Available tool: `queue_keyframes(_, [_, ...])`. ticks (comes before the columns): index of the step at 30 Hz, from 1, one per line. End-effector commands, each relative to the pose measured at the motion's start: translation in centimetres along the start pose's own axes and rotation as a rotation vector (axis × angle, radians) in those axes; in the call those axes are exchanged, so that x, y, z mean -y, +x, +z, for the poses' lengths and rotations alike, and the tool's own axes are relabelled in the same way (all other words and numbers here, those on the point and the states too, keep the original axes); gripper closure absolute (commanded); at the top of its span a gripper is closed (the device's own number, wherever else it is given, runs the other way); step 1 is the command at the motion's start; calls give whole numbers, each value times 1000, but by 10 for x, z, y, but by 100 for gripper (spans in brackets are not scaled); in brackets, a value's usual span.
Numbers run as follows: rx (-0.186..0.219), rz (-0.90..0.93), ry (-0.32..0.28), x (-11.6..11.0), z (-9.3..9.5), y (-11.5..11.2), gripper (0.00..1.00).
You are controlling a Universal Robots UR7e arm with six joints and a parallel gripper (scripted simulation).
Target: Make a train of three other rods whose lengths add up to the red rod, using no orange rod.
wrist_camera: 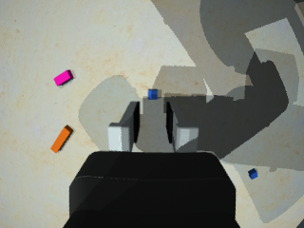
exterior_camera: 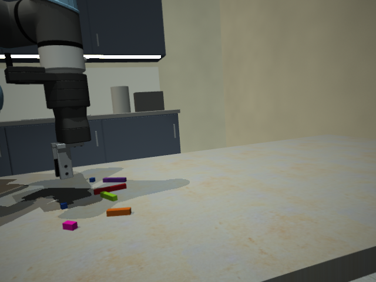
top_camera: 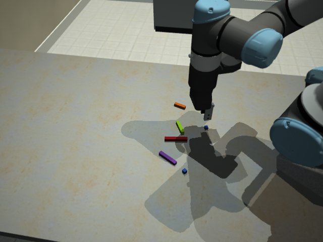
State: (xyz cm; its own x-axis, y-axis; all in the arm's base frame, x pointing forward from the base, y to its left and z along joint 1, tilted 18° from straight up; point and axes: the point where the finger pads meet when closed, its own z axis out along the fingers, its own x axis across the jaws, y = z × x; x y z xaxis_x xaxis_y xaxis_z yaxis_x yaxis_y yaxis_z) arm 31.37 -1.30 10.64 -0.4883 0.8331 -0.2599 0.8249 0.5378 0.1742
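My gripper [top_camera: 205, 116] [exterior_camera: 61, 177] [wrist_camera: 153, 114] is partly open and empty above the table, near one blue rod [top_camera: 206, 127] [exterior_camera: 63, 205] [wrist_camera: 152, 94]. Another blue rod [top_camera: 184, 171] [exterior_camera: 91, 179] [wrist_camera: 253, 174] lies near the purple rod [top_camera: 167, 158] [exterior_camera: 114, 180]. The red rod [top_camera: 172, 138] [exterior_camera: 113, 187] lies between the purple and lime rods. The lime rod [top_camera: 179, 127] [exterior_camera: 109, 196] lies slanted, one end close to the red rod. The magenta rod [exterior_camera: 69, 225] [wrist_camera: 63, 77] lies apart; the top view does not show it. No rods form a straight line end to end.
The orange rod [top_camera: 179, 105] [exterior_camera: 118, 211] [wrist_camera: 62, 139] lies on the table [top_camera: 78, 156] [exterior_camera: 273, 197], apart from the lime rod. The arm's base stands at the right in the top view. The arm's shadows fall over the red, lime and blue rods' area.
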Motion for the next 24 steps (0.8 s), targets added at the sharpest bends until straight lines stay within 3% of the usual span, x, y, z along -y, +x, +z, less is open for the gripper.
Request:
queue_keyframes(1, [0,0,0,0,5,0,46])
queue_keyframes(24, [0,0,0,0,35,0,46])
